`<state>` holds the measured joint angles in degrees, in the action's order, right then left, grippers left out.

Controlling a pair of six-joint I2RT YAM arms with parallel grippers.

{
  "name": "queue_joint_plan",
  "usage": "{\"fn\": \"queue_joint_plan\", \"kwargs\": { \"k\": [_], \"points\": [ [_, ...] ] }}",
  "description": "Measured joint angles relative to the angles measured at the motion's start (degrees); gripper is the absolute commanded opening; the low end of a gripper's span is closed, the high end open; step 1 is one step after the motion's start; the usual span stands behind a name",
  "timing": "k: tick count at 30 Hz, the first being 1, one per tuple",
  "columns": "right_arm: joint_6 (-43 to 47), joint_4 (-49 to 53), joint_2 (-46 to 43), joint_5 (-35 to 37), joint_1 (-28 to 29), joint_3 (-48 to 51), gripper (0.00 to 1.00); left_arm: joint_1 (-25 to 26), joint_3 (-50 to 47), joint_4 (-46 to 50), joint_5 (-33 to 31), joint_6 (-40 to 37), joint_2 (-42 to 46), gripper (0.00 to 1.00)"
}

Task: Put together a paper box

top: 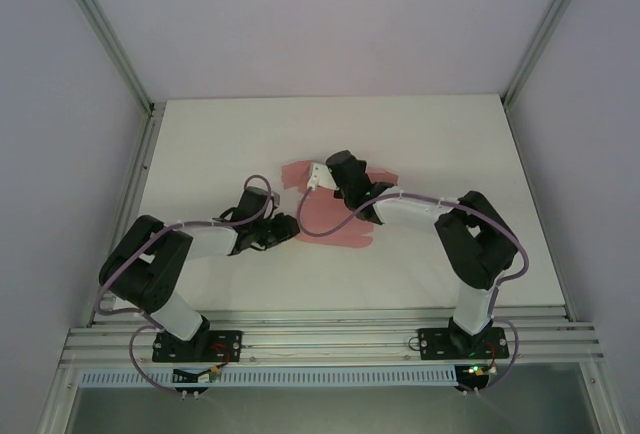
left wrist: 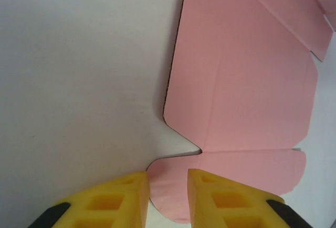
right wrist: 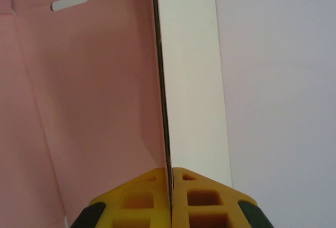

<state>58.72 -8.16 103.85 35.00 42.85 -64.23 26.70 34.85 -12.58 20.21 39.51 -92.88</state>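
Right now the paper box (top: 345,234) lies as a mostly flat pink sheet at the middle of the worktop (top: 430,144). At the sheet's near left corner the left fingers (left wrist: 121,199) stand narrowly apart, with a rounded flap (left wrist: 247,173) showing in the gap. At its far side the right fingers (right wrist: 202,199) are clamped on an upturned edge of the sheet.

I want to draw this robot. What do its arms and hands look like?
The left arm and right arm are black with pale grey sections, each with a purple cable. The left hand and right hand have chunky yellow fingers with square hollows.
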Motion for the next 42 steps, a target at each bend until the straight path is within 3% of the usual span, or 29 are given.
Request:
{"fn": "queue_joint_plan", "kwargs": {
  "k": [11,18,22,24,27,30,35,42],
  "points": [
    [-7.78,7.65,-6.51,-2.49,3.61,4.39,0.00,0.20,2.60,2.43,-0.13,-0.24,-0.81,0.26],
    [-11.61,9.40,-5.49,-4.02,3.93,5.53,0.00,1.01,2.93,3.32,-1.88,-2.10,0.00,0.30],
    [-12.46,10.01,-4.59,-6.16,2.05,4.44,0.00,1.09,3.87,7.28,-6.27,-4.48,2.89,0.42],
    [-12.46,11.21,-4.13,-7.15,0.57,3.17,0.00,1.09,4.85,11.47,-8.85,-6.14,6.40,0.63],
    [-12.41,14.97,-4.04,-9.68,-1.22,0.33,0.00,0.96,8.02,17.92,-13.25,-8.52,12.90,0.85],
    [-12.17,20.90,-4.04,-12.96,-2.73,-4.00,0.00,-0.11,12.31,22.34,-17.62,-10.34,18.60,1.00],
    [-11.30,35.01,-4.04,-21.31,-5.35,-12.66,0.00,-6.38,16.65,26.47,-22.45,-12.15,20.68,1.00],
    [-8.07,43.54,-1.79,-25.46,-8.02,-16.92,0.00,-13.64,18.05,25.49,-21.33,-13.97,10.43,1.00]
  ]
}}
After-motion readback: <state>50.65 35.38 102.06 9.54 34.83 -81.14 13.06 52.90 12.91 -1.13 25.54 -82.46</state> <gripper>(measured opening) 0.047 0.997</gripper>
